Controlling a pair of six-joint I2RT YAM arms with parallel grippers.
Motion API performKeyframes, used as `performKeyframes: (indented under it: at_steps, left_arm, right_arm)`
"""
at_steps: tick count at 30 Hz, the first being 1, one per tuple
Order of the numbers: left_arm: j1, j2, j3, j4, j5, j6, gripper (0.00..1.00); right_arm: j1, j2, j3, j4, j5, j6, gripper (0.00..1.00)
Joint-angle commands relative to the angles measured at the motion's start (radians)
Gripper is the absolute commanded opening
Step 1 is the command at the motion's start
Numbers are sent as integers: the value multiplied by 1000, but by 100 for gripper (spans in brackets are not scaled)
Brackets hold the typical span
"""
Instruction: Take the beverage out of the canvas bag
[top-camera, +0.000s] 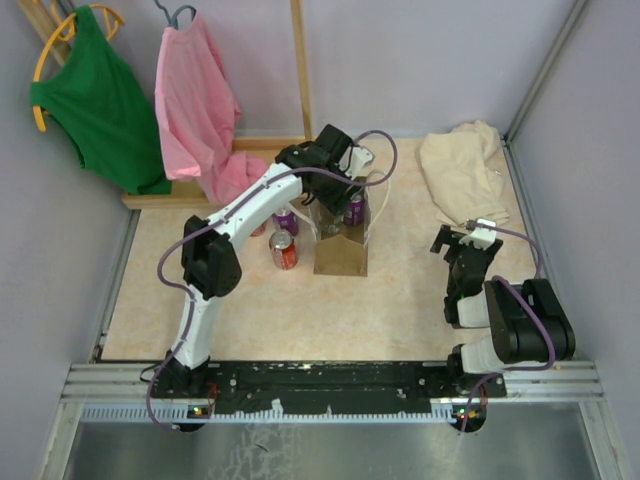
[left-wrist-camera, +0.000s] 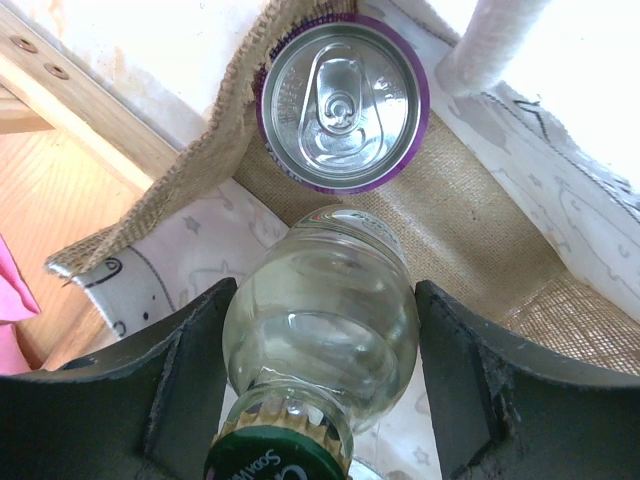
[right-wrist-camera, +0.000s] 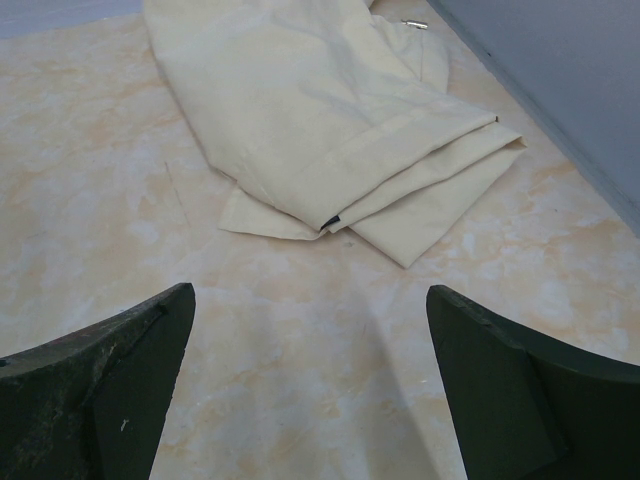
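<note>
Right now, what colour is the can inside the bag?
Purple rim on the can, silver top; clearest in left wrist view.

Coarse woven burlap canvas bag (left-wrist-camera: 480, 220) with smooth printed cloth lining, shiny bare metal top on purple can (left-wrist-camera: 340, 105), glossy clear plastic bottle (left-wrist-camera: 320, 320), soft matt beige cloth (right-wrist-camera: 320, 120), smooth faintly glossy tabletop (right-wrist-camera: 300, 360).

The top view is bright and even, with faint soft shadows on the counter (top-camera: 300, 310) by the arms. In the left wrist view, white glare washes out the top right corner, the can (left-wrist-camera: 345, 105) shines, and the bottle (left-wrist-camera: 320, 330) cap looks blurry. The right wrist view is sharp.
</note>
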Motion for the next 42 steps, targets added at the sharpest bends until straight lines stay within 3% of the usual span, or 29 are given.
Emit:
performKeyframes:
  at_steps: [1,9,28,42]
  left_arm:
    - [3,-132,78,47,28,-9,0]
    - [1,-133,187,-12,47,6,0]
    - [13,-312,188,95,-116,27,0]
    - [219,-495,-4,175,-163,-9,0]
  right_arm:
    - [7,6,30,41,17,-11,99]
    - [7,6,30,41,16,-12,99]
    - [7,6,30,41,16,-13,99]
    - [8,6,30,42,16,-13,99]
